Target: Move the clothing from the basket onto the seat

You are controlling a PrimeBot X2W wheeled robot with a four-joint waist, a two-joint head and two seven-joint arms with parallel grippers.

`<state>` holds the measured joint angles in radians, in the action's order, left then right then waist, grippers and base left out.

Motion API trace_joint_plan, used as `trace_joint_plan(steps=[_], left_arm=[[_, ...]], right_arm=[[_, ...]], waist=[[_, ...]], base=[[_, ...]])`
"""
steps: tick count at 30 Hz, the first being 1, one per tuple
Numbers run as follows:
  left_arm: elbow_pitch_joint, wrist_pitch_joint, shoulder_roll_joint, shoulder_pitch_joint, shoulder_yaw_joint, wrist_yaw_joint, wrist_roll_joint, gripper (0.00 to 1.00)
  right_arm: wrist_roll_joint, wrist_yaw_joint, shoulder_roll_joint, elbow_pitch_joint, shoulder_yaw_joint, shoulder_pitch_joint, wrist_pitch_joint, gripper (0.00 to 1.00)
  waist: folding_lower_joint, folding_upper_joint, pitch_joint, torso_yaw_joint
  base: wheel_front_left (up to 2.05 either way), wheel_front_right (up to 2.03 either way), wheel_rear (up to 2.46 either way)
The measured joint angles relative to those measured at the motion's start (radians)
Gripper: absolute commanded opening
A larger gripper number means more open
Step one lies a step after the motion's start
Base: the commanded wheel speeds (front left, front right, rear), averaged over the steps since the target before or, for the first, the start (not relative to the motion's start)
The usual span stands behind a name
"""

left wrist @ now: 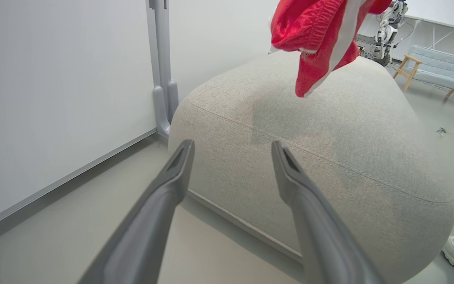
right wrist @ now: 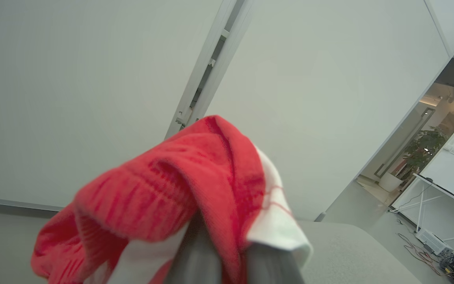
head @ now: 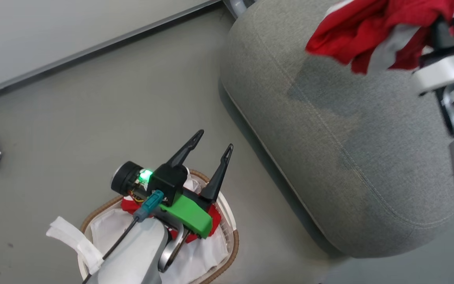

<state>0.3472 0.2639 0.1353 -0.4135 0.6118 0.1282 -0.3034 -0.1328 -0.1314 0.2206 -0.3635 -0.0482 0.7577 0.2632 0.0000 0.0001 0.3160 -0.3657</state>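
Aloft, red clothing [head: 353,35] above grey seat [head: 369,157].

Matt woven-fabric seat [head: 369,165], ribbed red cloth clothing [head: 349,35].

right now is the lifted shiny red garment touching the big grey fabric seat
No, the red garment hangs clear above the seat.

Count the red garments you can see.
2. One garment hangs from the right gripper above the seat; another garment lies in the basket beneath the left gripper. More may be hidden there.
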Motion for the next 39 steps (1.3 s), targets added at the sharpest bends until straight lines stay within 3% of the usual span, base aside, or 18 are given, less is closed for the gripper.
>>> trace_joint_plan(steps=[6,13,21,31,32,33,34,39], left_arm=[[-0.019,0.0,0.03,-0.071,0.015,0.0,0.015,1.0],[-0.054,0.0,0.066,-0.114,0.016,-0.001,0.035,1.0],[-0.118,-0.015,0.086,-0.121,0.019,-0.017,0.051,1.0],[-0.114,-0.016,0.082,-0.12,0.035,-0.027,0.049,1.0],[-0.11,-0.016,0.081,-0.12,0.037,-0.027,0.048,1.0],[-0.103,-0.016,0.08,-0.119,0.039,-0.027,0.046,1.0],[-0.097,-0.016,0.078,-0.119,0.04,-0.027,0.044,1.0],[-0.065,-0.012,0.068,-0.118,0.042,-0.027,0.031,1.0]], right_arm=[[0.012,0.0,0.149,-0.093,-0.042,0.199,0.0,0.0],[0.026,0.0,0.262,-0.233,-0.092,0.37,0.0,0.0],[-0.008,0.0,0.277,-0.397,-0.137,0.444,-0.002,0.0],[-0.063,0.0,0.216,-0.513,-0.203,0.365,-0.001,0.0],[-0.065,0.0,0.212,-0.515,-0.207,0.354,-0.001,0.13],[-0.066,0.0,0.207,-0.516,-0.208,0.34,0.0,0.38],[-0.066,0.0,0.2,-0.515,-0.208,0.326,0.0,1.0],[-0.06,0.0,0.172,-0.493,-0.202,0.255,0.0,1.0]], waist=[[0.0001,0.0,0.105,0.045],[0.0001,0.0,0.226,0.104],[0.0002,0.0,0.354,0.154],[0.0002,0.0,0.428,0.183],[0.0002,0.0,0.426,0.182],[0.0001,0.0,0.423,0.18],[0.0001,0.0,0.419,0.178],[0.0001,0.0,0.387,0.172]], base=[[0.0,0.0,0.0],[0.0,0.0,0.0],[0.0,0.0,0.0],[0.0,0.0,0.0],[0.0,0.0,0.0],[0.0,0.0,0.0],[0.0,0.0,0.0],[0.0,0.0,0.0]])
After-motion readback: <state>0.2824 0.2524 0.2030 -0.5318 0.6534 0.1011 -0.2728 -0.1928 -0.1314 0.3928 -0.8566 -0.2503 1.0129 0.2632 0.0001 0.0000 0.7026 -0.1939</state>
